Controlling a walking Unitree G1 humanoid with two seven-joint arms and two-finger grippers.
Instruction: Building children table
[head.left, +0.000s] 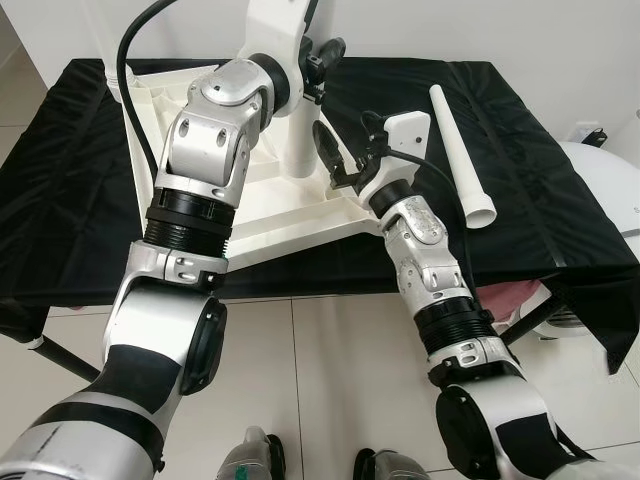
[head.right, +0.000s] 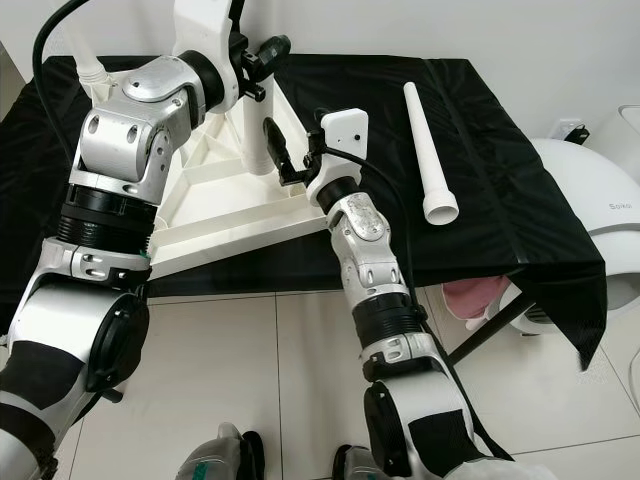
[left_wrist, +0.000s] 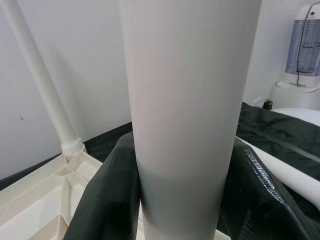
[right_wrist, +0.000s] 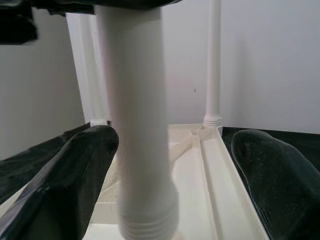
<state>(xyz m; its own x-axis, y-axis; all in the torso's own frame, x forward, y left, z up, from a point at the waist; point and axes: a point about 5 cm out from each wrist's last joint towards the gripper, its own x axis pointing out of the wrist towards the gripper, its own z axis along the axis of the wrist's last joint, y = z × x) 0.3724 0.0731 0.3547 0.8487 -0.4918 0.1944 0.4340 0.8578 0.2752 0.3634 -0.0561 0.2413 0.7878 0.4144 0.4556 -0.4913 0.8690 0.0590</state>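
The white children's tabletop (head.left: 290, 215) lies upside down on a table draped in black cloth (head.left: 70, 200). A white leg (head.left: 300, 140) is held upright in the air above the tabletop. My left gripper (head.left: 320, 60) is shut on that leg high up, and both fingers press its sides in the left wrist view (left_wrist: 185, 200). My right gripper (head.left: 335, 160) is open at the leg's threaded base, its fingers (right_wrist: 75, 170) apart on either side without touching. Another leg (right_wrist: 213, 65) stands at the far corner. A loose leg (head.left: 458, 150) lies on the cloth to the right.
A white rounded appliance (head.left: 600, 180) stands on the floor at the right, with something pink (head.left: 510, 300) under the table's edge. The tiled floor (head.left: 330, 350) and my feet are below. A black cable (head.left: 130, 50) loops over the far left corner.
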